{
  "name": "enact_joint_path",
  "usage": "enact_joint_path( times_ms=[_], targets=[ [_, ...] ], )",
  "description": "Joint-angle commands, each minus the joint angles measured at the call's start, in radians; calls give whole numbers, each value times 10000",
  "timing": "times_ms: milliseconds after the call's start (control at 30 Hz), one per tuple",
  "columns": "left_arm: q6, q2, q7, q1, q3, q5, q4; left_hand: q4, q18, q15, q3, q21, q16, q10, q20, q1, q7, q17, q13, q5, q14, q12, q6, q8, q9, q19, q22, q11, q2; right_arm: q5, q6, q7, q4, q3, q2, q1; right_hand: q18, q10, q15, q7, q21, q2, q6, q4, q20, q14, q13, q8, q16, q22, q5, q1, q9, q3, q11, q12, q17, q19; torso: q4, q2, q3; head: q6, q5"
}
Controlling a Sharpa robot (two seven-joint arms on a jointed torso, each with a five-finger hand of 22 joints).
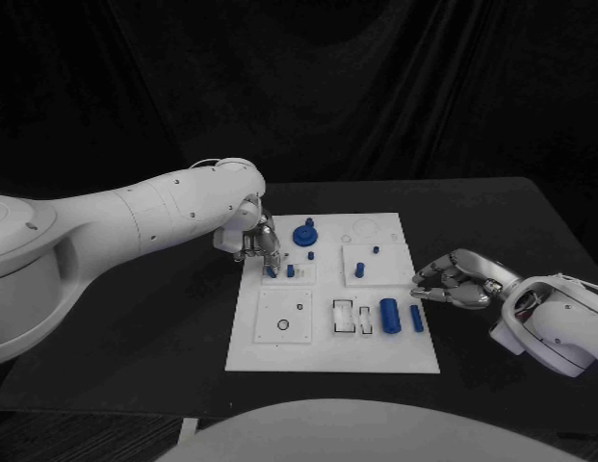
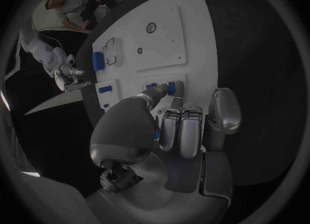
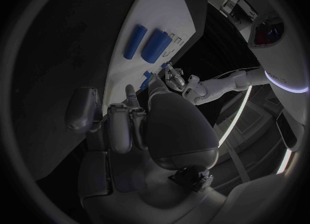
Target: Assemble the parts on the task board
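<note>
Board [image 1: 329, 354] lies mid-table, white, with blue parts on it. Left hand [image 1: 256, 241] reaches over the board's far-left corner, fingertips pinching a small blue peg [image 1: 271, 271] above its socket plate; seating looks underway, and the next move calls for a straight downward press. Right hand [image 1: 455, 280] rests curled, empty, beside the board's right edge, near two blue cylinders [image 1: 390, 315].

Left arm [image 1: 132, 217]: glossy white moulded shell, thick and rounded, widening toward a large domed shoulder housing; small dark screw points dot the casing, and a thin pale cable loops at the wrist. Right arm [image 1: 569, 327]: the same white casing, with an open seam showing dark internals and a trace of red wiring. Left hand [image 1: 257, 241] and right hand [image 1: 455, 279]: silver-grey metal, segmented fingers with rounded padded tips, smooth domed thumb housing.
</note>
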Motion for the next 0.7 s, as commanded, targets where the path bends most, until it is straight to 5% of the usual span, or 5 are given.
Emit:
enact_joint_path(
  times_ms=[33, 300, 400, 467, 700],
  targets=[
    [-40, 37, 87, -17, 7, 45, -28, -531, 61, 86, 601, -33, 26, 1043, 19, -56, 19, 2635, 2634, 41, 1056, 35, -63, -5, 17, -58, 1529, 90, 76, -6, 80, -144, 10, 5, 7, -27, 92, 701, 77, -3, -49, 114, 49, -29, -22, 705, 2288, -57, -44, 1459, 34, 6, -9, -33, 82, -44, 1429, -68, -3, 1, 1, -1, 4],
    [47, 56, 32, -27, 7, 45, -59, -576, 66, 104, 594, -65, 26, 1043, 36, -52, 25, 2635, 2634, -154, 1056, 35, -94, -8, 34, -89, 1521, 105, 84, -5, 102, -148, 3, 5, 13, -28, 92, 701, 77, -3, -49, 114, 49, -29, -22, 705, 2288, -57, -44, 1459, 34, 6, -9, -33, 82, -44, 1429, -68, -6, -4, 1, -1, 7],
    [52, 64, 26, -29, 7, 45, -63, -466, 70, 110, 452, -87, 26, 1043, 60, -191, -5, 2635, 2634, -1145, 1056, 35, -111, -60, -27, -111, 1516, 101, 162, -5, 108, -150, 1, 5, 15, -28, 92, 701, 77, -3, -49, 114, 49, -29, -22, 705, 2288, -57, -44, 1459, 34, 6, -9, -33, 82, -44, 1429, -68, -6, -2, 2, -1, 11],
    [51, 72, 30, -31, 7, 45, -68, -353, 72, 114, 342, -95, 26, 1043, 64, -293, -1, 2635, 2634, -1507, 1056, 35, -100, -103, -103, -116, 1515, 107, 176, -5, 111, -151, 1, 5, 17, -28, 92, 701, 77, -3, -49, 114, 49, -29, -22, 705, 2288, -57, -44, 1459, 34, 6, -9, -33, 82, -44, 1429, -68, -5, -2, 1, -1, 12],
    [76, 99, 27, -37, 7, 45, -78, 33, 77, 161, -151, -137, 26, 1043, 97, -560, 76, 2635, 2634, -2297, 1056, 35, -162, -221, -462, -136, 1507, 165, 120, -5, 115, -150, 4, 5, 16, -29, 92, 701, 77, -3, -49, 114, 49, -29, -22, 705, 2288, -57, -44, 1459, 34, 6, -9, -33, 82, -44, 1429, -68, -5, -1, -2, -1, 7]
  ],
)
